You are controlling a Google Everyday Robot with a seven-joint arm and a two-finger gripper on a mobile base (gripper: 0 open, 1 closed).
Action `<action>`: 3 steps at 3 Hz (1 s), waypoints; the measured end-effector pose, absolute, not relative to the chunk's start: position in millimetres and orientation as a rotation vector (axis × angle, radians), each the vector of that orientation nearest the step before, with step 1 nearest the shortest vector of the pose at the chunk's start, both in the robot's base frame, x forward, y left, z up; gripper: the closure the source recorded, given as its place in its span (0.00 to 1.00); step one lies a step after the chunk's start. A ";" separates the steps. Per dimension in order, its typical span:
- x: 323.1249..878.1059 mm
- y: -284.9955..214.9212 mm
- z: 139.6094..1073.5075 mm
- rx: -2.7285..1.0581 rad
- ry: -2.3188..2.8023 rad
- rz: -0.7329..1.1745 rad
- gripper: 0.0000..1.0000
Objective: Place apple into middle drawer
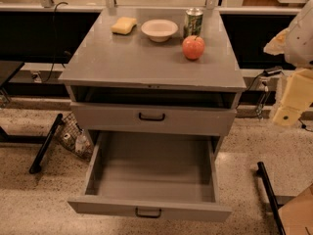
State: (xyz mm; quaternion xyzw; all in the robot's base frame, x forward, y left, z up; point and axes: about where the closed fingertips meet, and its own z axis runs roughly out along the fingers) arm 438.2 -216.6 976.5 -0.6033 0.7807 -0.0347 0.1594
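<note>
1. Currently the apple [193,47] is sitting upright on the grey surface [122,62] of the cabinet, in the 3 o'clock part of it, with its stem pointing up.
2. It is resting at 6 o'clock of a green can [193,20], so close that I cannot tell whether the two are touching.
3. A white bowl [159,30] is standing at 9 o'clock of the can, near it but apart, and a yellow sponge [124,25] is lying at 9 o'clock of the bowl.
4. The middle drawer [151,173] is standing wide open at 6 o'clock of the cabinet, its flat floor and side walls showing, and a black bar handle [148,212] is sitting centred on its front.
5. At 12 o'clock of that drawer, a higher drawer front [195,120] is sitting almost flush with the cabinet, carrying a matching handle [151,117], and a dark gap is showing between it and the surface.
6. The end effector [292,102] is hanging at 3 o'clock of the view, beyond the cabinet's right side and well apart from the apple; it is spread wide.
</note>
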 end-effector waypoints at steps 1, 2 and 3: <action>438.2 -216.6 976.5 -1.724 2.231 -0.099 0.00; 461.9 -218.7 974.3 -1.643 2.210 -0.105 0.00; 540.4 -233.3 974.4 -1.388 2.124 -0.062 0.00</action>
